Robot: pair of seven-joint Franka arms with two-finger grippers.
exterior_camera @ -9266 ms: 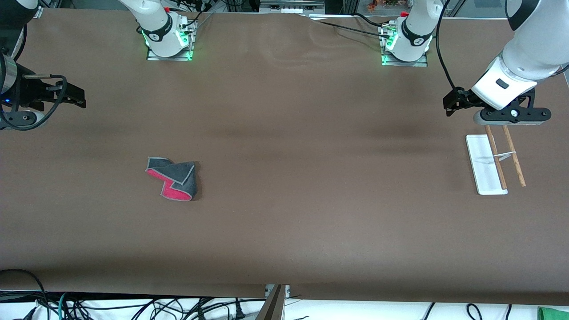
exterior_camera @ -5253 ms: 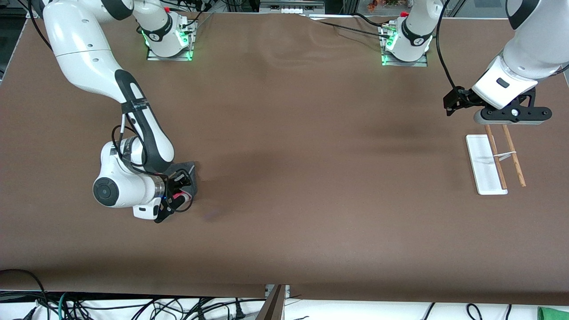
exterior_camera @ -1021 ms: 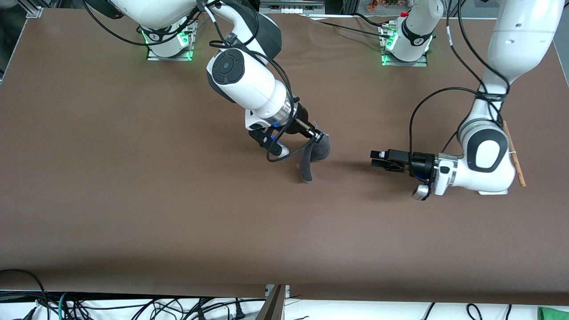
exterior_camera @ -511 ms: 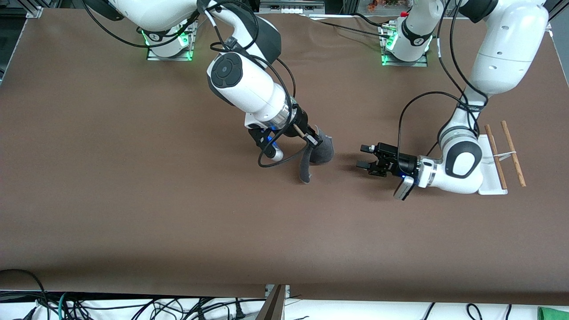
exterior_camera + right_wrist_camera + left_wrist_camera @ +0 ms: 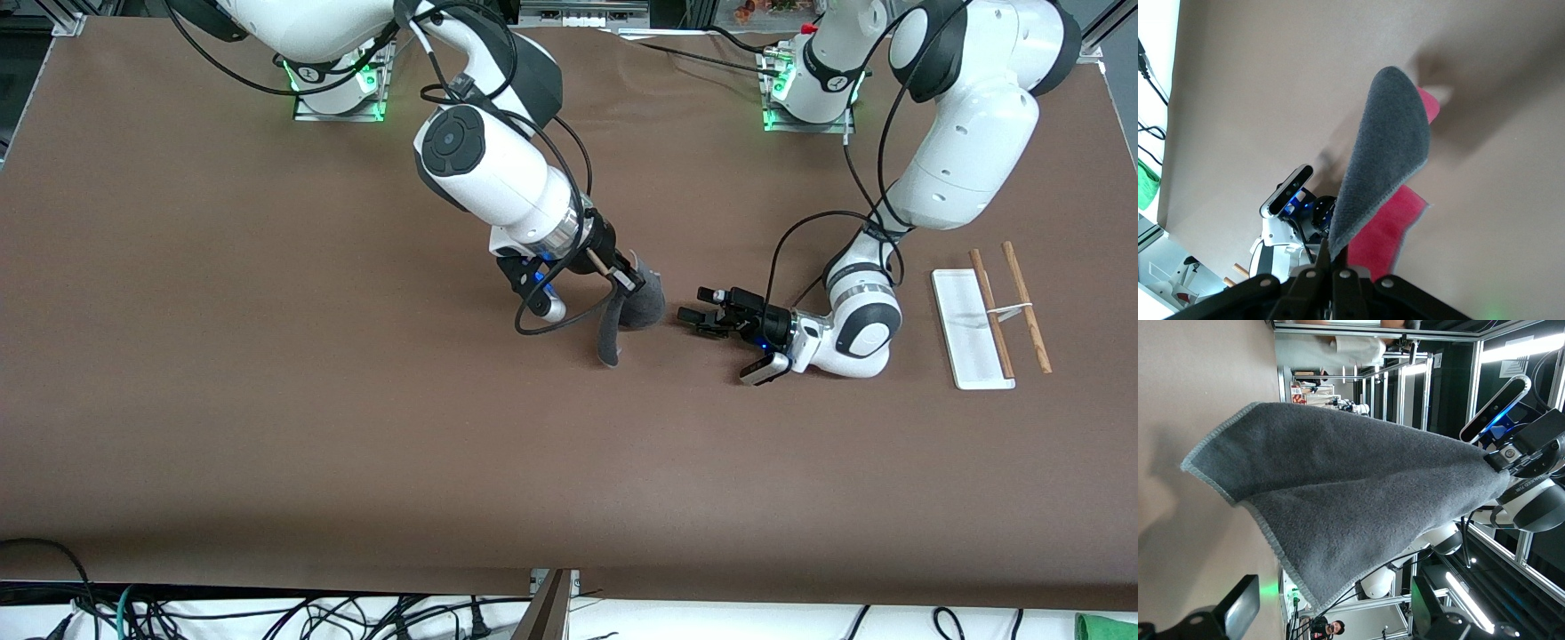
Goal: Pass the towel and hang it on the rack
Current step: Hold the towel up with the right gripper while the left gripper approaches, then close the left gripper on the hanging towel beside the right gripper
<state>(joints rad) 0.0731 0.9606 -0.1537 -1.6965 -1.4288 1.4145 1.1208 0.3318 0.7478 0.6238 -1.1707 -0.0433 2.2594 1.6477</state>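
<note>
The left gripper (image 5: 698,313) is closing in on the towel (image 5: 633,307) over the middle of the table (image 5: 356,462); half a second ago a clear gap separated them, and a second ago the left arm was already reaching out, a little farther away. Its fingers are parted, one above the other, with nothing between them yet. In the left wrist view the towel (image 5: 1345,500) is filling most of the frame, grey side out, with the two fingertips (image 5: 1238,610) at either side of its hanging edge.

The right gripper (image 5: 628,277) is clamped on one corner of the towel and has barely moved over the last second, holding it up so the cloth is drooping in a fold toward the table. The right wrist view is showing the towel (image 5: 1388,167) pinched at the fingertips, grey outside and pink-red (image 5: 1388,223) inside.

This probably means the handover is about to happen (the left fingers need only a short advance to grip the free edge).

The rack (image 5: 987,316) is standing untouched at the left arm's end of the table, its two wooden rods (image 5: 1009,307) running alongside its white base.

The table is covered in plain brown cloth. Nearest the camera, cables are trailing along its edge. The arms' bases are glowing green, with metal framing and shelving past them.
</note>
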